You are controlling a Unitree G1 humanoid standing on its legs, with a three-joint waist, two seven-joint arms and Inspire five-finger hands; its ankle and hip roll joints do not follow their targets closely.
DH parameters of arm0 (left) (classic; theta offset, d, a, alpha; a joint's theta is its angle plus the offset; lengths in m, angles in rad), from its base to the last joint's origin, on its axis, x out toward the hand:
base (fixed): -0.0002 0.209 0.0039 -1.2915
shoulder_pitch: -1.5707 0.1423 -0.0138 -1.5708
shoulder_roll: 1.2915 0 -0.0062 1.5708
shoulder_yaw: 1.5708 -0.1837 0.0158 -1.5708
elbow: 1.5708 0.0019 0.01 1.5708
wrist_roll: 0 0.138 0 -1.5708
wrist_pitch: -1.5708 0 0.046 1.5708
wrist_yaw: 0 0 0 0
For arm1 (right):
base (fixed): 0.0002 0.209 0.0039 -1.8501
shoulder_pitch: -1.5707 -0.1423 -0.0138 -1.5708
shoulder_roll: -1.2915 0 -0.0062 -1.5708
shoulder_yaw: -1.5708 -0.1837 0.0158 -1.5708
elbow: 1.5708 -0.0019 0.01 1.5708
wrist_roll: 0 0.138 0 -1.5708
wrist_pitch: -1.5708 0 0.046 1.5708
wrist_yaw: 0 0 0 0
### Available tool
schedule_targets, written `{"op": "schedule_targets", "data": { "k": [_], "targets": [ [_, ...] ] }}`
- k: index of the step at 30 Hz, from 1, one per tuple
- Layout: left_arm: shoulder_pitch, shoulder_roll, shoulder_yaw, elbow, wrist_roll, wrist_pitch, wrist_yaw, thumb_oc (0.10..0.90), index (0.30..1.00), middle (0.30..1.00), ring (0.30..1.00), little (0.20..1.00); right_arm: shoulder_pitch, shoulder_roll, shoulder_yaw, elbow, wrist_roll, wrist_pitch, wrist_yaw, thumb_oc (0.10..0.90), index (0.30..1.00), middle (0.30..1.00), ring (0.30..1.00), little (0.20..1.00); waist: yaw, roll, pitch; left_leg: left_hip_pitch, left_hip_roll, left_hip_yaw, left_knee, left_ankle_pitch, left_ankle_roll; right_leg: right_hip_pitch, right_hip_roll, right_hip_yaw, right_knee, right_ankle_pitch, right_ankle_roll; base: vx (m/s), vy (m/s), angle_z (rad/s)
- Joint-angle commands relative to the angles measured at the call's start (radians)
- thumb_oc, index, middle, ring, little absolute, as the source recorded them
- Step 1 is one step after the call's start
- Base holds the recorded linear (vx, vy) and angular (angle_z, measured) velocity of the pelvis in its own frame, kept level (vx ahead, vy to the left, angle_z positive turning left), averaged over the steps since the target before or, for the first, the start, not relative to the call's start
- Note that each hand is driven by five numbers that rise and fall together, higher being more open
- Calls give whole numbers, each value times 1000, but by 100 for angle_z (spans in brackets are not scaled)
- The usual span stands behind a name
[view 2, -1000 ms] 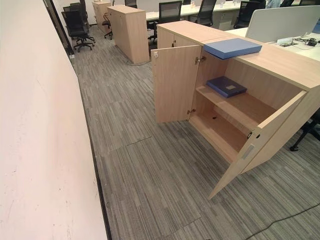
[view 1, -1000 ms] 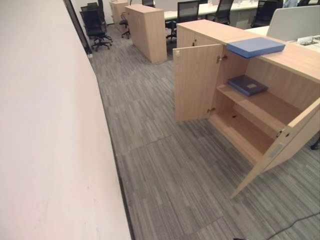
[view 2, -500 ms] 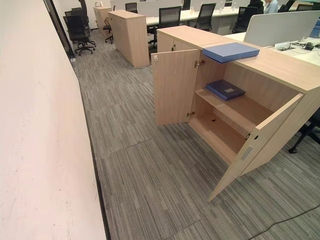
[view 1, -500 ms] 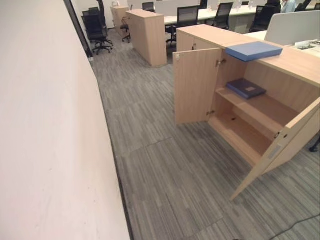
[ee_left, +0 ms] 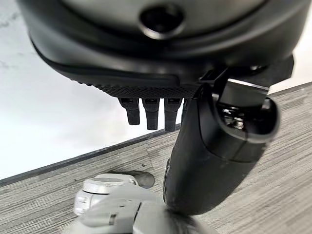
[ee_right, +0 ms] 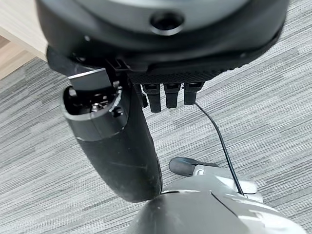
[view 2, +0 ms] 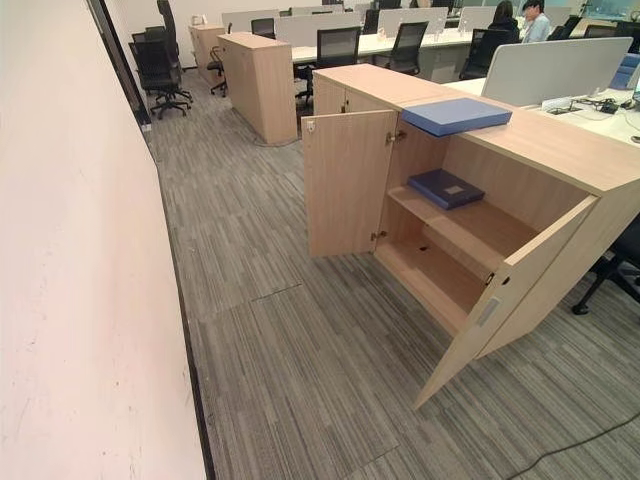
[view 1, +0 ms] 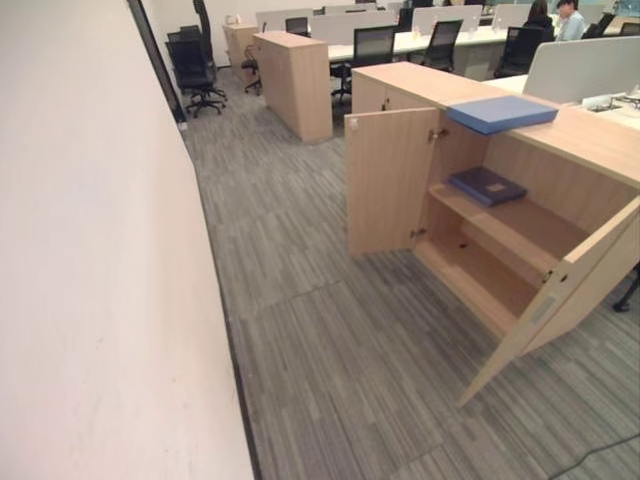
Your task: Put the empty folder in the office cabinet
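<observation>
A light blue folder lies flat on top of the wooden office cabinet, over its left end. A dark blue folder lies on the cabinet's upper shelf. Both cabinet doors stand open: the left door swings out toward the wall and the right door juts toward me. The lower shelf is bare. My left hand hangs over the grey carpet near the wall's base, fingers straight and holding nothing. My right hand hangs over the carpet too, fingers straight and empty.
A white wall runs along the left side. A second wooden cabinet stands farther back, with black office chairs and desks behind it. People sit at the far desks. Grey carpet lies between me and the cabinet.
The whole picture has shifted a little, showing more of the far room, so the camera moved. The folders, cabinet and doors stay as they were.
</observation>
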Motion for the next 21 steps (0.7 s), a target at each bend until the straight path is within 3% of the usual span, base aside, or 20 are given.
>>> {"op": "schedule_targets", "data": {
  "k": [1, 4, 6, 8, 11, 13, 17, 21],
  "targets": [
    [-59, 2, 6, 61, -21, 7, 5, 800, 900, 900, 900, 900, -51, 1, 53, 41, 24, 1, -8, 800, 900, 900, 900, 900, 37, -74, 115, -265, -29, 30, 401, -25, 9, 39, -52, -24, 59, -98, 23, 5, -63, 14],
    [-52, 5, 16, 63, -30, 6, 5, 800, 900, 900, 900, 900, -52, -5, 57, 42, 22, 4, -8, 800, 900, 900, 900, 900, 51, -77, 111, -338, -22, 50, 386, -9, 26, 59, -50, -26, 50, -117, 24, 177, -18, -8],
    [-35, 11, 34, 73, -42, 5, 10, 800, 900, 900, 900, 900, -42, -9, 54, 37, 21, 2, -6, 800, 900, 900, 900, 900, 76, -60, 96, -334, 15, 27, 144, 107, 7, 102, -38, -12, 33, -140, 36, 349, 105, -5],
    [-29, 18, 43, 73, -53, 0, 15, 800, 900, 900, 900, 900, -39, -14, 48, 37, 26, -1, -12, 800, 900, 900, 900, 900, 90, -53, 103, -361, 34, 31, 0, 159, -9, 143, -44, -2, 21, -154, 41, 271, 113, -5],
    [-21, 19, 52, 77, -59, -1, 18, 800, 900, 900, 900, 900, -34, -14, 42, 41, 27, 0, -14, 800, 900, 900, 900, 900, 102, -46, 104, -364, 46, 42, -76, 185, -23, 179, -50, 13, 11, -163, 48, 268, 136, 8],
    [10, 20, 74, 96, -36, 5, 12, 800, 900, 900, 900, 900, -17, -6, 32, 54, 0, 6, -6, 800, 900, 900, 900, 900, 112, -27, 52, -312, 61, 50, -111, 226, -37, 224, -60, 25, -7, -179, 74, 439, 252, -9],
    [28, 30, 92, 109, -10, 5, 4, 800, 900, 900, 900, 900, -2, 10, 26, 66, -17, 10, 10, 800, 900, 900, 900, 900, 133, -45, 6, -277, 40, 76, -106, 222, -21, 234, -125, 13, -5, -182, 117, 303, 238, -6],
    [27, 40, 93, 108, 7, 7, 1, 800, 900, 900, 900, 900, -6, 24, 29, 65, -29, 15, 23, 800, 900, 900, 900, 900, 149, -70, -19, -266, -17, 98, -72, 172, 19, 221, -210, 4, 42, -137, 172, 229, 242, -15]
  ]
}}
